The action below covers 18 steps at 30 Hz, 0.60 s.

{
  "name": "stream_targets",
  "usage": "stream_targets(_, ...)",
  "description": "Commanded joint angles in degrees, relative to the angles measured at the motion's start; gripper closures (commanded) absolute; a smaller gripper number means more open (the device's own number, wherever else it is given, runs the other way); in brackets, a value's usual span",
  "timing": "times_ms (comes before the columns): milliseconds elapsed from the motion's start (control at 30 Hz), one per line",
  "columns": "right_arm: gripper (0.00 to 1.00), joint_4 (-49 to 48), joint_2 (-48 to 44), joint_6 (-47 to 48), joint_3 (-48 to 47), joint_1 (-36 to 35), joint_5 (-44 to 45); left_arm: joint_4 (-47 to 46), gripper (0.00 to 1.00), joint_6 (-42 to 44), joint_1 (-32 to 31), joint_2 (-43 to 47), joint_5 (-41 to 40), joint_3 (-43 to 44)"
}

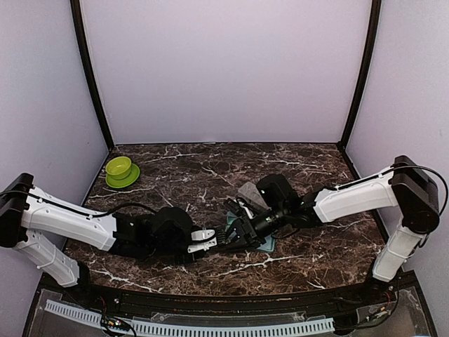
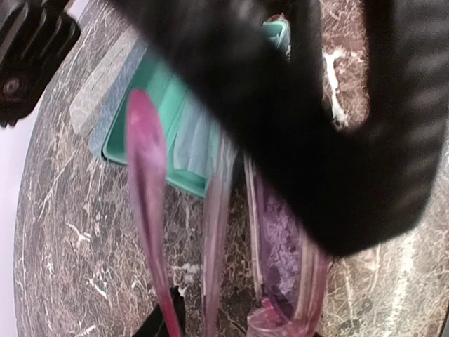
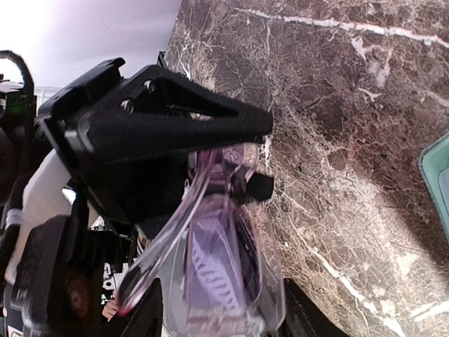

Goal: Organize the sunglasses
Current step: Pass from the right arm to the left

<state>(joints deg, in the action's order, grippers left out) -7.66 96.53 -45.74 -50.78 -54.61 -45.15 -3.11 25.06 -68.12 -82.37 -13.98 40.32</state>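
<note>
Starting at the far left of the bench (image 1: 210,165), a green bowl (image 1: 121,170) stands alone, well apart from the work. Nearer the middle, the left tool (image 1: 210,239) reaches to the right and meets the sunglasses (image 3: 217,270). In the right wrist view one of its black fingers lies over the top of the frame and the other tip shows just under it. So it seems part open around the sunglasses, though the contact is not fully visible. The sunglasses have a clear pink-purple frame. They are in the air between the two tools, just left of the case. The right tool (image 1: 239,229) reaches in from the right to the same sunglasses. Its own fingers are dark shapes on both sides of the lenses, and I cannot tell whether they grasp or are released. Right of it, and partly under it, the case (image 1: 267,243) lies open on the bench with its teal lining up.

My judgement is that the task is about in the middle. The sunglasses are off the bench and the case is open. The sunglasses are not yet inside the case, and the case is not closed. I cannot tell whether the temples are folded.
</note>
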Motion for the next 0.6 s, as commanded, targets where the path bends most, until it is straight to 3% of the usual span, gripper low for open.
stream_targets(0, 0.42, -1.66, -0.94, -0.11, 0.97, 0.45, -1.05, -1.05, 0.59, -1.06, 0.11, 1.47, -1.55, -1.42)
stream_targets(267, 0.40, -1.43, -1.91, -0.08, 1.76, 0.88, -0.68, -1.63, 0.61, -1.20, 0.11, 1.15, -1.93, -1.88)
stream_targets(567, 0.38, 5.41, -4.77, 4.51, 2.25, 3.38, 2.82, -0.05, 0.65, -5.66, 0.58, 1.32, 0.46, -0.90)
